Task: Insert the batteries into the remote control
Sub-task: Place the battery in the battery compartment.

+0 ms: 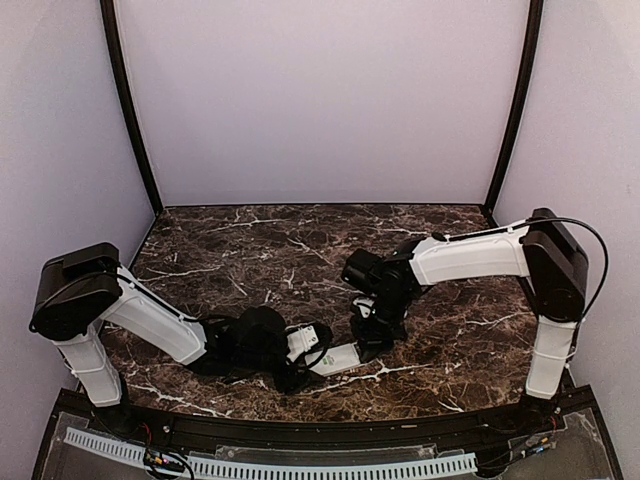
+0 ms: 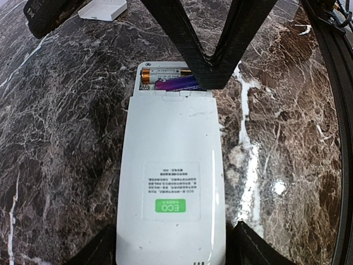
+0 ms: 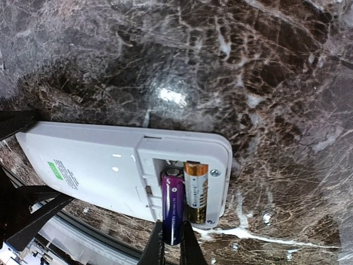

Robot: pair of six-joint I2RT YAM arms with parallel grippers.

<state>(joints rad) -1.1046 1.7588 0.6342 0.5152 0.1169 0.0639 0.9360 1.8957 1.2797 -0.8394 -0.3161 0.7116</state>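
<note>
- Right pincer [image 3: 174, 243] is clamped on the near end of the purple battery [image 3: 172, 201], at the open end of the remote control [image 2: 174, 165]. Left pincer [image 2: 171, 245] has a finger at each long edge of the remote's other end. From where I stand I cannot tell whether it is squeezing or only bracketing.
- Dark marble surface [image 2: 60, 138] carries the remote, which lies flat, back up and label showing, between the two arms.
- A small white piece [image 2: 102, 8] lies beyond the remote's open end and off to one side, well apart. It may be the battery door, but I can't be sure.
- Battery compartment [image 3: 153, 187] sits uncovered at the remote's end, with the right pincer directly over it.
- The purple battery lies in the bay alongside the gold battery [image 3: 197, 190]. Its far end is in the compartment, and its near end sticks out past the remote's edge between the fingers. It does not look fully seated to me.
- The gold battery looks seated, lying level on the side of the bay nearest the remote's short edge.
- To do this step well, I'd keep the remote pinned by the left pincer so it cannot skate on the polished stone.
- I'd push the purple battery lengthwise against its far contact and rock the held end down until it sits level with its gold neighbour.
- I'd let go only once it stays down, and lift straight up so the fingers don't drag it back out or disturb the gold one.
</note>
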